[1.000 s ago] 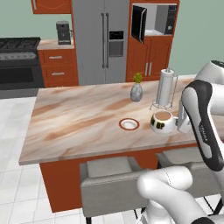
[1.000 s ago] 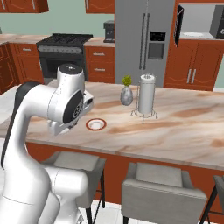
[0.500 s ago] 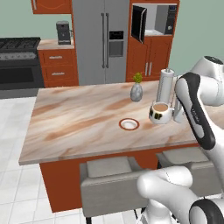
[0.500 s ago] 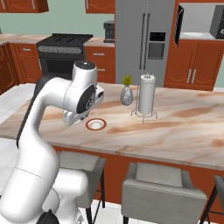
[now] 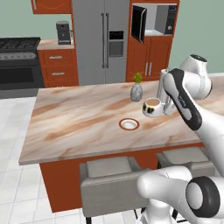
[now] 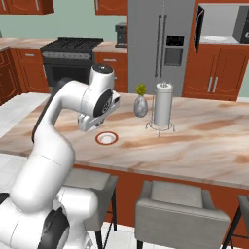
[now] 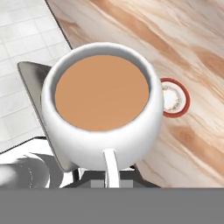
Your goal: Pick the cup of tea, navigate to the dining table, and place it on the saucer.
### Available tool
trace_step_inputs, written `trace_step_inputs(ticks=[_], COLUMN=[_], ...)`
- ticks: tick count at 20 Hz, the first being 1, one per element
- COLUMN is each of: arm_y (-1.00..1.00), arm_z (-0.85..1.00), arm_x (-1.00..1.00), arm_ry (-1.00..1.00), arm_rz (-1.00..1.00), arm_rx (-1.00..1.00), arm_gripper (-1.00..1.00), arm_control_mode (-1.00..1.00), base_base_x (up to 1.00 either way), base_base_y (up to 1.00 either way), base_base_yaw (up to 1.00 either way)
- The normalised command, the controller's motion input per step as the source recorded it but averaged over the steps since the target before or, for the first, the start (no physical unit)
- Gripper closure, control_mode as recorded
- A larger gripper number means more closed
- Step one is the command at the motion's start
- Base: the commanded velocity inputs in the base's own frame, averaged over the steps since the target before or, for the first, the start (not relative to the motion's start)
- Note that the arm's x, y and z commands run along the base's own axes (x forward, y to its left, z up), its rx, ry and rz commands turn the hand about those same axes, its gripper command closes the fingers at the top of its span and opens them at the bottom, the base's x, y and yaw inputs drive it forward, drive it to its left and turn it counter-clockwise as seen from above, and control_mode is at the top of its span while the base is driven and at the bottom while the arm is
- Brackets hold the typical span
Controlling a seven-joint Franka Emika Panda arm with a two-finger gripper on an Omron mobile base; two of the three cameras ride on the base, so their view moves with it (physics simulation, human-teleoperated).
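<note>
Small squat white cup of brown tea (image 5: 152,106), black patch on side, sat upright and full, raised clear above long beige marble-like dining table top veined orange-brown (image 5: 78,120). I saw its thin white handle (image 7: 110,169) facing hand camera. Small round white saucer with reddish-brown rim (image 5: 129,124) lay flat on table, near cup, apart from it, bare.

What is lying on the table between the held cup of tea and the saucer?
Nothing: bare dining table separates the cup of tea from the saucer, in the left base view.
</note>
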Motion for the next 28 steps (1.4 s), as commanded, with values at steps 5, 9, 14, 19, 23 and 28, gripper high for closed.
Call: trace_step_inputs(ticks=[5, 9, 14, 19, 23, 28], arm_y=[0.13, 0.03, 0.01, 0.00, 0.03, 0.00], arm_z=[-0.41, -0.43, -0.28, -0.22, -0.12, -0.24], arm_x=[0.63, 0.45, 0.60, 0.50, 0.54, 0.27], arm_ry=[0.00, 0.00, 0.00, 0.00, 0.00, 0.00], arm_rz=[0.00, 0.00, 0.00, 0.01, 0.05, 0.07], arm_rx=[0.00, 0.00, 0.00, 0.01, 0.01, 0.03], arm_gripper=[1.00, 1.00, 1.00, 1.00, 1.00, 1.00], arm_control_mode=[-1.00, -1.00, -1.00, -1.00, -1.00, -1.00], base_base_x=[0.00, 0.00, 0.00, 0.00, 0.00, 0.00], base_base_y=[0.00, 0.00, 0.00, 0.00, 0.00, 0.00], base_base_yaw=[0.00, 0.00, 0.00, 0.00, 0.00, 0.00])
